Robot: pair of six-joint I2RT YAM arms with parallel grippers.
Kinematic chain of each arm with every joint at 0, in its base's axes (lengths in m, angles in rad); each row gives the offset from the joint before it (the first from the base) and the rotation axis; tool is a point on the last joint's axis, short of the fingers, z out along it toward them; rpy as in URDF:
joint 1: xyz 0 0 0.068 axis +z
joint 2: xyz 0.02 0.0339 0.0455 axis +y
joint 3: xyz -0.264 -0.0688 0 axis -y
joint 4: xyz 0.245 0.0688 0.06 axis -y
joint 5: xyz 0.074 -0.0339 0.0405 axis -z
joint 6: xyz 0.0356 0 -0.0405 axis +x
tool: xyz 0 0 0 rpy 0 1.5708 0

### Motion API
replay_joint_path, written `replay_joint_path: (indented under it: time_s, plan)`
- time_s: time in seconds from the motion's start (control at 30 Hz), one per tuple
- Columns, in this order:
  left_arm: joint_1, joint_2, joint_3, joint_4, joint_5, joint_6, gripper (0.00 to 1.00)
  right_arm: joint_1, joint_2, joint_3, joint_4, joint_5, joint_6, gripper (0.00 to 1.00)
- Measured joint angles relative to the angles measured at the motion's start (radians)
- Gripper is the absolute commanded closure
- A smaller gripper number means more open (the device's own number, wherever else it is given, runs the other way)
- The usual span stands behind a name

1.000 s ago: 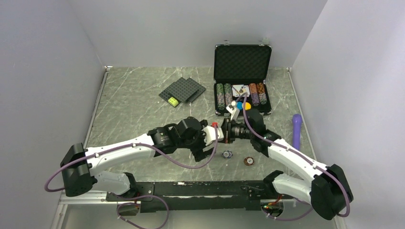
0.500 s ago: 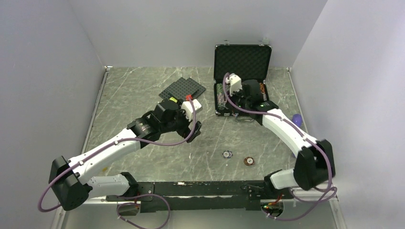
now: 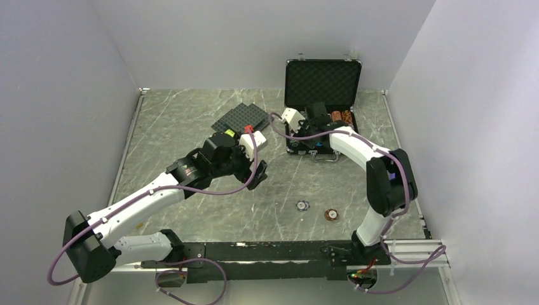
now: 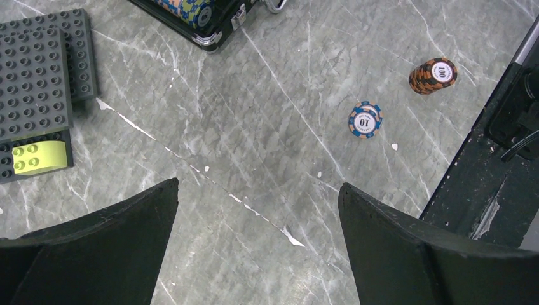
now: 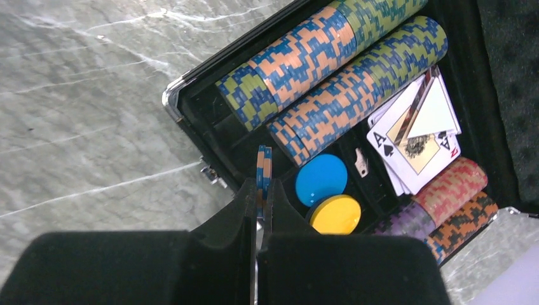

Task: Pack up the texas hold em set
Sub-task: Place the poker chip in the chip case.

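Toward the middle of the table's far edge we see 2 dark grey studded plates [image 4: 35,76] with a yellow-green brick [image 4: 39,157] on them. Just nearer than these, the left gripper [image 4: 257,190] hovers over bare table [image 4: 254,127] with its fingers spread wide and nothing between them. Right of it and closer to the near edge lie a blue-and-orange 10 chip [image 4: 365,119] and a short orange-and-black 100 chip stack [image 4: 433,75], both well apart from either gripper. The open briefcase [image 3: 323,82] stands at the far edge towards the right corner, lid upright. Its tray holds chip rows [image 5: 330,70], playing cards [image 5: 416,127], a blue disc [image 5: 321,180] and a yellow disc [image 5: 335,215]. The right gripper [image 5: 260,190] is above the tray's front-left corner, pinching 2 blue-and-orange chips [image 5: 263,162] edge-on.
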Motion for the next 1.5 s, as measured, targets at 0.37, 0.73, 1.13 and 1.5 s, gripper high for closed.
replay_joint_path:
  time_s: [0.37,0.73,1.13,1.5]
  plan:
    - [0.0,-0.001,0.0,0.0,0.0,-0.005,0.01,0.0,0.138,0.07,-0.043,0.06,-0.115,1.0]
    - [0.005,-0.001,0.0,0.0,0.005,-0.005,0.0,0.031,0.142,0.031,0.023,0.167,-0.179,0.91]
    - [0.011,0.01,0.0,0.0,0.015,-0.005,0.01,0.06,0.141,-0.022,0.127,0.243,-0.203,0.73]
    - [0.011,0.025,0.0,0.0,0.026,-0.005,0.0,0.061,0.141,-0.022,0.163,0.29,-0.203,0.64]
